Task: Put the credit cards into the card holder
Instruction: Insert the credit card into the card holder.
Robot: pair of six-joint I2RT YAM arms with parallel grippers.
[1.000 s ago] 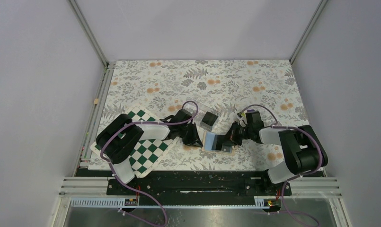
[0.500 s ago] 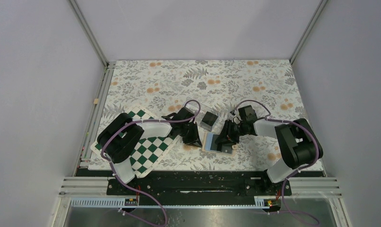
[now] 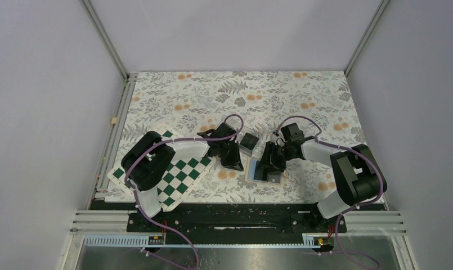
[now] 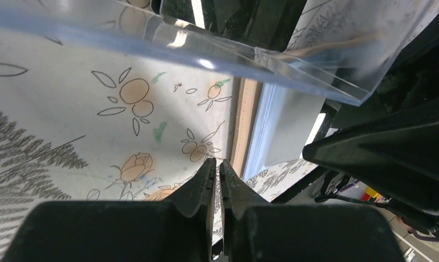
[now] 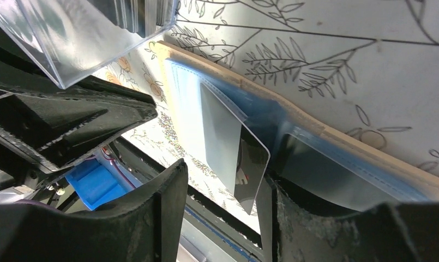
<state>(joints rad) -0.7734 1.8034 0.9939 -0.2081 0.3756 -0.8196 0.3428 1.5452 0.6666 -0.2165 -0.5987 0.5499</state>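
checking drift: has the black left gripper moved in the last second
Yes: the black left gripper edged up the top view, toward the clear plastic box.

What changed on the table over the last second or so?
The right gripper opened and let go of the credit card, which now sits partly tucked into a pocket of the card holder, between the open jaws. The left arm edged slightly toward the clear box. The left gripper stayed shut and empty; the card holder slid slightly right and the clear box kept its place.
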